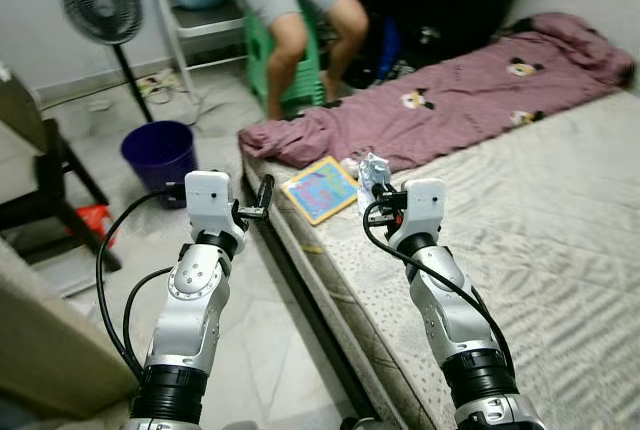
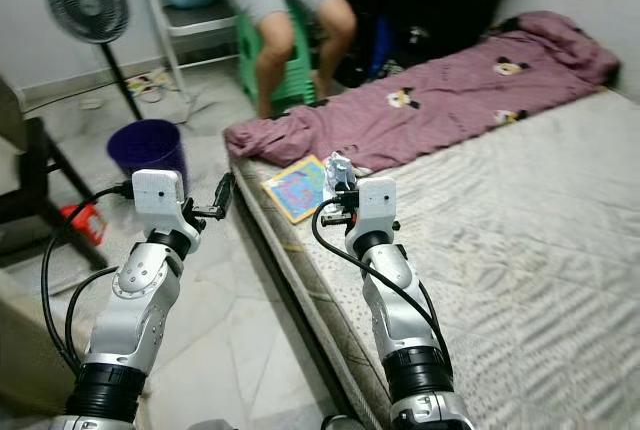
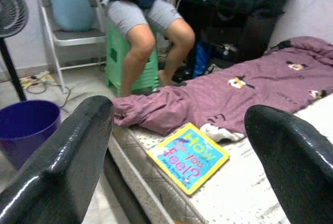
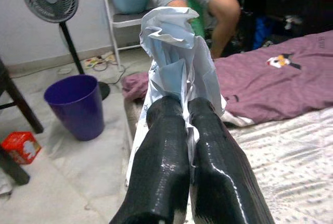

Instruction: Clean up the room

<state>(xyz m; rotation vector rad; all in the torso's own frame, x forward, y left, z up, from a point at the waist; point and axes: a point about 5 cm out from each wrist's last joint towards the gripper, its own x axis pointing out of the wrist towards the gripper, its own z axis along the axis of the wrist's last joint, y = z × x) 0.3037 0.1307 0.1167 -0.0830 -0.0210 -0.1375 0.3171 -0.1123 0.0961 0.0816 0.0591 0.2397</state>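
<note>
Holding a crumpled wrapper (image 4: 174, 52) pinched in our right claw (image 4: 188, 110) above the bed (image 1: 560, 250), left claw (image 1: 263, 193) gaping wide, we are judging the bin (image 1: 158, 155) comes next.

The book (image 3: 188, 157) cover reads "How do you feel?"
</note>
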